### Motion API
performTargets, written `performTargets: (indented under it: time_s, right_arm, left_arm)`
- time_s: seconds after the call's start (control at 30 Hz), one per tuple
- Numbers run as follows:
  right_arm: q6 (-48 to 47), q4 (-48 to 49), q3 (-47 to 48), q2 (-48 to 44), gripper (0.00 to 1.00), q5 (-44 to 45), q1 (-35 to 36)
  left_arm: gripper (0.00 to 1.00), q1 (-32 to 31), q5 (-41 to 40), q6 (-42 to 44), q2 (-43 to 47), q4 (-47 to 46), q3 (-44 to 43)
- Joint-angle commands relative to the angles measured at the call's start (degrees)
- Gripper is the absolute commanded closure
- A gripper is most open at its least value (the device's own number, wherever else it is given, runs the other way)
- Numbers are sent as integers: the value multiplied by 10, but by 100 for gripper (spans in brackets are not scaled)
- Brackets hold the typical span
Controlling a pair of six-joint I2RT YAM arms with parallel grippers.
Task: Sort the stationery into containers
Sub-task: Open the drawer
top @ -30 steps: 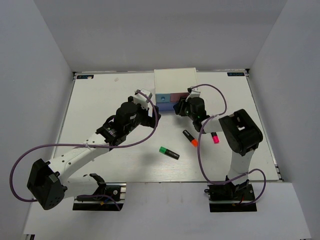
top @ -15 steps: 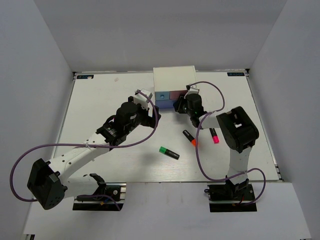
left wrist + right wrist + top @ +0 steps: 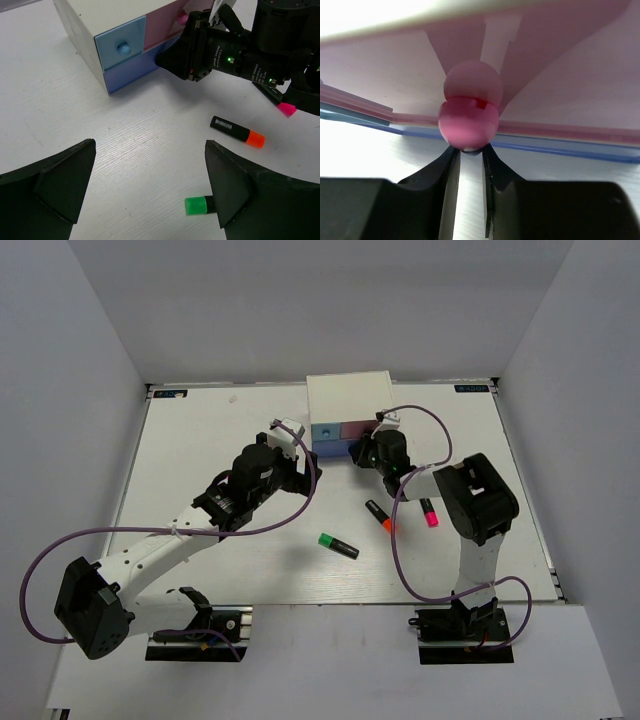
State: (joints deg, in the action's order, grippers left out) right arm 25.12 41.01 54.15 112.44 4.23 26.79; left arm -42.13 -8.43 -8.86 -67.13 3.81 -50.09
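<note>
The white drawer box (image 3: 348,398) stands at the back middle, with a light blue drawer (image 3: 121,50), a pink drawer (image 3: 162,30) and a wider periwinkle drawer (image 3: 135,70). My right gripper (image 3: 358,452) is at the pink drawer's front, its fingertips (image 3: 451,160) closed to a narrow gap on the underside of the pink knob (image 3: 468,122). My left gripper (image 3: 150,195) is open and empty above the table. The green highlighter (image 3: 338,545), orange highlighter (image 3: 379,515) and pink-red highlighter (image 3: 429,513) lie on the table. The pink cylinder and the silver piece are out of view.
The green cap (image 3: 196,205) lies on the table, well below my left gripper. The right arm's body (image 3: 235,50) stretches across in front of the box. Grey walls enclose the white table (image 3: 200,450).
My right gripper has moved left and back, up to the pink drawer's knob. The left arm and the highlighters have not moved.
</note>
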Motion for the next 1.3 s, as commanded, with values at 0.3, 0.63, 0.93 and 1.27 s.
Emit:
performTargets:
  time_s: [0.3,0.63,0.93,1.27]
  right_arm:
    - [52,21,-104,-72,89,-36,-9]
    - [63,2,-160,-127,90,-65,-7]
    - [60,-15,-211,-174,86,-77,-7]
    - [-6,-49,-218,-220,36,-113,-9]
  left_arm:
    - [0,-1,4,2,5,-11,1]
    - [0,-1,15,2,-11,-16,1]
    - [0,-1,37,13,-11,-22,6]
    - [0,-1,51,18,0,-28,6]
